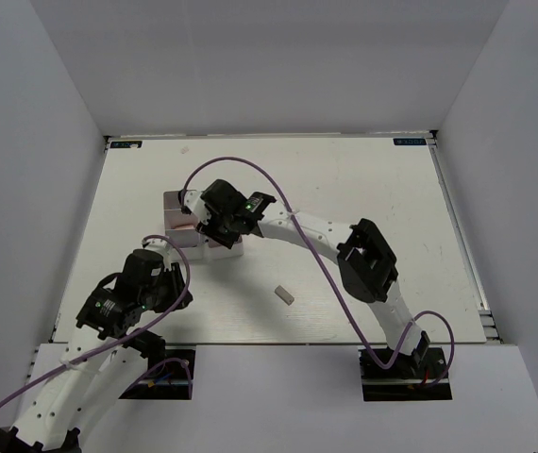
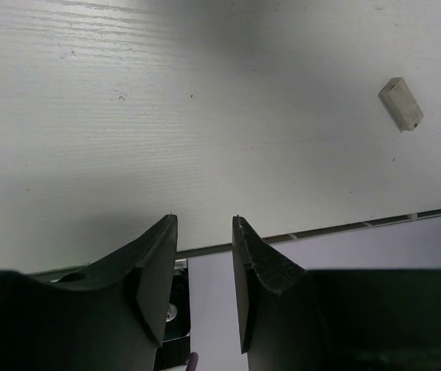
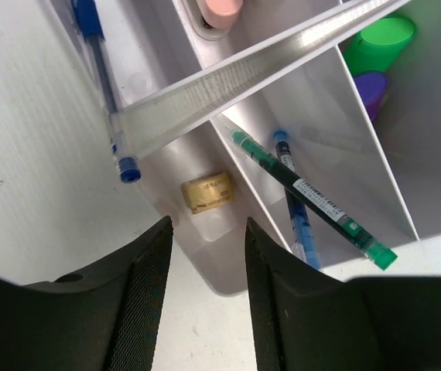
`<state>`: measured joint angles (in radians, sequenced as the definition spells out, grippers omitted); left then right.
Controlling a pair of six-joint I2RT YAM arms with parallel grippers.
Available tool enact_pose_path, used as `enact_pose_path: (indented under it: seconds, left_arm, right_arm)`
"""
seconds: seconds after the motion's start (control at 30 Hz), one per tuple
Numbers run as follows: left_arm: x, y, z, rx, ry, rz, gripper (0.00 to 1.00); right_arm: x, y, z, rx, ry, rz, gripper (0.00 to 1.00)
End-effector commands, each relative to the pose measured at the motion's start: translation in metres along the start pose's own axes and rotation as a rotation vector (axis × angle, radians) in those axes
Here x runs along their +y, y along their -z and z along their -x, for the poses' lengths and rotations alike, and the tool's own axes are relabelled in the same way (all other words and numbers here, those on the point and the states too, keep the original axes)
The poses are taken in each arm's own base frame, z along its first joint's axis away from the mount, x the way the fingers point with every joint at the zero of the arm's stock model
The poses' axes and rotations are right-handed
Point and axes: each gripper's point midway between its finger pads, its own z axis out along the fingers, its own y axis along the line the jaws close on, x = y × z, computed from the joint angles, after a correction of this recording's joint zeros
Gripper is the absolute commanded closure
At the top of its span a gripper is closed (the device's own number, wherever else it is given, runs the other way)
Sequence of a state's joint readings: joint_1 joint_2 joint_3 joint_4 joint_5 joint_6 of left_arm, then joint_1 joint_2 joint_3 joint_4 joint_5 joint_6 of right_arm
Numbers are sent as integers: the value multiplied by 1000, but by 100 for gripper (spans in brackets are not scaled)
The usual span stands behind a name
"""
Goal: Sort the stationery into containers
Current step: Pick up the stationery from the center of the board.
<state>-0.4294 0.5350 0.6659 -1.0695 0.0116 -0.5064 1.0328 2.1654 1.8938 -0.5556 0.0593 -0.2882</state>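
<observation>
My right gripper (image 3: 205,224) is open and empty, just above the near end of a pale tray (image 3: 244,69). Below its fingertips a beige eraser (image 3: 207,192) lies in a compartment. A green pen (image 3: 313,197) and a blue pen (image 3: 294,205) lie in the neighbouring compartment. Green-capped (image 3: 379,37) and purple-capped (image 3: 371,89) markers stand further right, and a pink eraser (image 3: 220,8) shows at the top. Another blue pen (image 3: 100,73) lies along the tray's left side. A pale eraser (image 1: 285,294) lies loose on the table and also shows in the left wrist view (image 2: 401,103). My left gripper (image 2: 205,220) is open and empty at the table's near edge.
In the top view the right gripper (image 1: 214,225) covers most of the trays (image 1: 176,209). The left gripper (image 1: 170,283) sits left of the loose eraser. White walls enclose the table (image 1: 363,189) on three sides. Purple cables loop over both arms.
</observation>
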Motion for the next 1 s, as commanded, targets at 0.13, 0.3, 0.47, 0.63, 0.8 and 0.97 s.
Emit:
enact_pose_path:
  seconds: [0.13,0.3,0.47,0.63,0.8,0.97]
  left_arm:
    - [-4,2,3,-2,-1,-13,61]
    - [-3,5,7,-6,-23,-5,95]
    - [-1,1,7,5,-47,8,80]
    - [1,-6,5,16,-85,12,31]
    - [4,-10,2,32,-106,19,29]
    - [6,-8,-1,28,-110,19,28]
  right_arm:
    - [1,63,37,-124,-63,3,81]
    - [11,87,-1,-76,-97,23,100]
    - [22,109,-82,60,-127,32,61]
    - [50,103,-169,240,-211,117,41]
    - [55,96,-175,235,-260,137,38]
    - [64,85,-172,244,-312,191,38]
